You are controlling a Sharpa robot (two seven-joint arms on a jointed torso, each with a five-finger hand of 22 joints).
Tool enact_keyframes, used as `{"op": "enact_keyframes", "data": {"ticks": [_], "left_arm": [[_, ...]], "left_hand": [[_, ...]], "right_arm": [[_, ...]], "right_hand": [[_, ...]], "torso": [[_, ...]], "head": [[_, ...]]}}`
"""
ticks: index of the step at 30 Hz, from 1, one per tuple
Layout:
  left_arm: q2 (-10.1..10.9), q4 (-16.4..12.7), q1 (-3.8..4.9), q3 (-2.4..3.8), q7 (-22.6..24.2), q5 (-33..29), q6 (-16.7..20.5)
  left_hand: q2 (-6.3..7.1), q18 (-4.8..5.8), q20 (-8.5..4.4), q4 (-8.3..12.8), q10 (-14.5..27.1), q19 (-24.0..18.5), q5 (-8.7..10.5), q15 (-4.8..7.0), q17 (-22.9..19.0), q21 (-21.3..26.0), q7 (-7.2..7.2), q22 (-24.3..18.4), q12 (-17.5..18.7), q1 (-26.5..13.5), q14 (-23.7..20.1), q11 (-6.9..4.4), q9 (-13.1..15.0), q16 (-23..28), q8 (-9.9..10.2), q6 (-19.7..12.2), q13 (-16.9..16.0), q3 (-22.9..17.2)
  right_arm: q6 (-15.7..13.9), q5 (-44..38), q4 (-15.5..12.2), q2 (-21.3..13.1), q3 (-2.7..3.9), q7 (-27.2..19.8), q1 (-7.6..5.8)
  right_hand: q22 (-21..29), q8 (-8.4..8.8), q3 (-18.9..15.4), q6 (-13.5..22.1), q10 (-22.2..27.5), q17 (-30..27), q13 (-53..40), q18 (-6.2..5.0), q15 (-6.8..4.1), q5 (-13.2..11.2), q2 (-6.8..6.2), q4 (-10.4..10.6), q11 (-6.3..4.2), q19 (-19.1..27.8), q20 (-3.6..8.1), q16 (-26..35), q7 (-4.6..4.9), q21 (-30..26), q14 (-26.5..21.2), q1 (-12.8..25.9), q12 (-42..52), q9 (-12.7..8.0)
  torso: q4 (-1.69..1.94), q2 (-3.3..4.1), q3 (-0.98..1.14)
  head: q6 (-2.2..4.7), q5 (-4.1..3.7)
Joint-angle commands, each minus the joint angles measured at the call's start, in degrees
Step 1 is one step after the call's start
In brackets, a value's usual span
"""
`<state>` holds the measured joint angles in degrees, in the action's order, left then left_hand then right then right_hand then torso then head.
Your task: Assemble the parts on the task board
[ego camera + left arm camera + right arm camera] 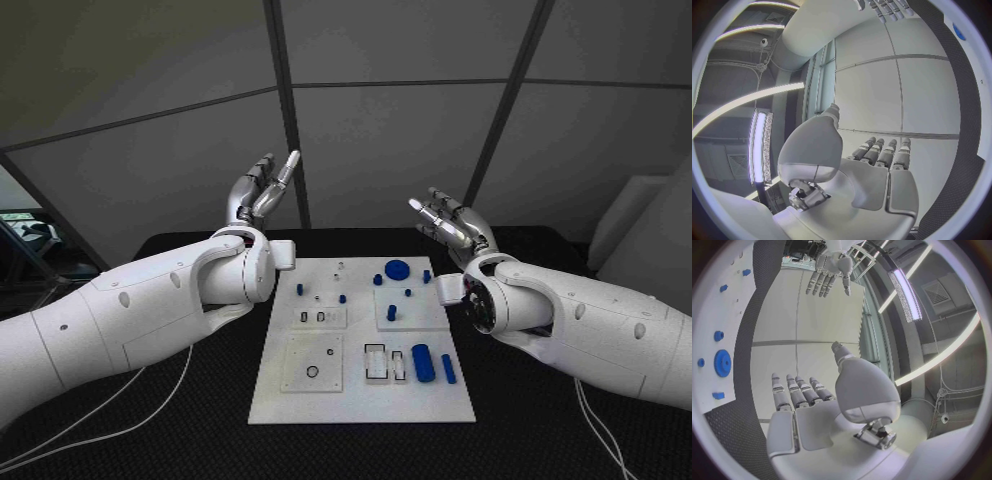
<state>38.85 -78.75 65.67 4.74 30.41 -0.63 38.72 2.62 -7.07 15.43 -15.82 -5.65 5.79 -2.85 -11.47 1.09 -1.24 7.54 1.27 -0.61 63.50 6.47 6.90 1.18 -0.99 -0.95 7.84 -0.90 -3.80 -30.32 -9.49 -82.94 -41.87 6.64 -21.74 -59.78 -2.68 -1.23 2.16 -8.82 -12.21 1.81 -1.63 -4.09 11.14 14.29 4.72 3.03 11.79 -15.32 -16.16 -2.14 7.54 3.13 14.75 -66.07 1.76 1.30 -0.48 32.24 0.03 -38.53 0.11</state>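
We judge the assembly barely begun: both our left robot hand and right robot hand hover released above the black worktop, while loose blue plastic parts lie on the white rectangular task board.

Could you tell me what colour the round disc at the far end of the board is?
The disc is blue, clearest in the head view, against the white board.
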Motion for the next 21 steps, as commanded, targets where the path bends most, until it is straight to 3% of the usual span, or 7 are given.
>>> {"op": "enact_keyframes", "data": {"ticks": [1, 7, 8, 11, 14, 17, 21], "left_arm": [[-0.08, 0.07, 0.07, 0.03, 1.95, 0.27, -2.60], [-0.08, 0.07, 0.07, 0.03, 1.95, 0.27, -2.60], [2.85, -0.81, 0.06, -0.05, 1.04, 0.27, -4.85], [3.22, -1.07, 0.06, -0.07, 1.01, 0.27, -4.96], [3.77, -1.54, 0.06, -0.12, 0.60, 0.32, -5.84], [4.50, -2.36, 0.05, -0.17, 0.15, 0.98, -6.75], [5.79, -4.01, 0.05, -0.20, -0.50, 2.42, -8.04]], "left_hand": [[-0.24, -0.96, 1.19, -0.83, -0.86, 0.19, -0.38, -1.02, 0.46, -0.37, 2.58, 0.15, -0.48, 2.90, 2.77, 1.27, 0.20, -0.71, -0.42, 1.36, -0.21, -0.33], [-1.11, -0.52, 1.40, -0.48, -7.38, 4.74, -0.32, -1.80, 1.37, -2.54, 4.90, 1.37, -1.64, 5.05, 11.07, 3.86, 0.66, -3.00, -1.07, 5.31, -0.98, -0.46], [-1.36, -0.39, 1.43, -0.23, -10.11, 6.90, -0.41, -1.96, 1.67, -3.54, 5.43, 1.91, -2.29, 5.72, 14.04, 4.53, 0.87, -3.89, -1.45, 7.14, -1.29, -0.47], [-1.69, -0.10, 1.35, 0.47, -16.26, 14.14, -0.30, -2.16, 2.28, -6.93, 6.66, 3.65, -3.84, 7.32, 21.46, 5.87, 1.46, -5.94, -2.62, 12.53, -1.81, -0.33], [-1.70, -1.43, 1.24, 1.92, -27.75, 26.65, -0.31, -0.80, 3.62, -12.98, 7.32, 6.51, -6.96, 9.70, 35.50, 7.09, 2.39, -10.02, -4.73, 21.23, -2.76, -0.33], [-2.02, -3.00, 1.03, 3.92, -39.05, 32.86, -0.33, 0.92, 4.13, -16.25, 7.10, 7.66, -9.68, 12.21, 42.43, 5.80, 3.29, -11.62, -7.10, 31.72, -3.24, -0.45], [-2.47, -3.51, -0.30, 6.26, -45.18, 39.18, -0.32, 2.88, 5.35, -19.36, 6.00, 8.69, -10.17, 14.44, 49.76, 4.16, 3.39, -12.28, -8.36, 40.30, -3.02, -0.36]], "right_arm": [[9.97, -7.63, 0.96, 0.42, 0.76, 4.96, -0.01], [12.24, -9.31, 1.72, 0.73, 1.48, 6.14, 0.01], [8.36, -29.16, 4.77, -0.10, 1.50, 4.31, 0.00], [8.14, -32.77, 4.98, -0.28, 1.51, 4.66, -0.02], [8.05, -38.21, 5.17, -0.49, 1.53, 5.49, -0.17], [8.44, -43.82, 5.53, -0.38, 1.53, 6.76, -0.86], [10.03, -52.61, 6.23, -0.11, 1.54, 9.51, -2.20]], "right_hand": [[-1.83, -2.36, 0.89, -11.81, -18.27, 1.37, -1.57, -3.18, 1.11, 0.14, -0.18, -3.80, 1.68, -8.41, -0.62, -3.59, 7.37, 3.73, 17.87, -7.97, 3.56, 1.40], [-4.03, -4.97, 1.94, -26.90, -35.35, 2.02, -2.23, -5.09, 0.18, -1.56, -1.02, -7.56, 0.87, -20.97, -0.52, -6.13, 6.94, 9.31, 33.54, -12.51, 6.43, 2.56], [-4.16, -5.37, 2.14, -29.40, -36.70, 2.00, -2.21, -5.52, -0.23, -1.60, -1.09, -7.96, 0.49, -22.02, -0.49, -6.32, 6.76, 9.86, 34.88, -12.95, 6.58, 2.71], [-4.42, -6.13, 2.84, -35.41, -39.77, 1.90, -2.08, -6.28, -1.10, -1.54, -1.08, -8.70, -0.31, -24.43, -0.40, -6.47, 6.21, 11.11, 37.80, -13.68, 6.63, 2.94], [-4.69, -6.15, 4.10, -40.23, -42.99, 1.91, -1.95, -6.43, -2.22, -1.55, -1.40, -9.48, -1.12, -27.34, 0.16, -6.50, 5.72, 12.60, 41.45, -14.11, 5.99, 2.76], [-5.00, -5.76, 5.50, -42.03, -45.14, 2.01, -1.94, -6.53, -2.96, -1.38, -1.86, -10.02, -1.71, -29.86, 1.08, -6.45, 5.15, 13.96, 44.16, -14.23, 5.22, 2.58], [-5.64, -5.19, 7.70, -44.49, -48.28, 2.29, -1.97, -6.55, -4.29, -1.48, -2.96, -10.40, -2.64, -33.24, 2.58, -6.43, 4.29, 16.13, 48.30, -13.60, 4.02, 2.55]], "torso": [[-0.02, 0.03, 0.00], [-0.02, 0.03, 0.00], [0.15, 0.62, -0.04], [0.22, 0.76, -0.04], [0.39, 1.10, -0.04], [0.53, 1.64, -0.04], [0.76, 2.35, -0.08]], "head": [[-0.01, -0.01], [-0.01, -0.01], [0.23, -0.26], [0.21, -0.25], [0.17, -0.33], [0.41, -0.46], [0.63, -0.73]]}}
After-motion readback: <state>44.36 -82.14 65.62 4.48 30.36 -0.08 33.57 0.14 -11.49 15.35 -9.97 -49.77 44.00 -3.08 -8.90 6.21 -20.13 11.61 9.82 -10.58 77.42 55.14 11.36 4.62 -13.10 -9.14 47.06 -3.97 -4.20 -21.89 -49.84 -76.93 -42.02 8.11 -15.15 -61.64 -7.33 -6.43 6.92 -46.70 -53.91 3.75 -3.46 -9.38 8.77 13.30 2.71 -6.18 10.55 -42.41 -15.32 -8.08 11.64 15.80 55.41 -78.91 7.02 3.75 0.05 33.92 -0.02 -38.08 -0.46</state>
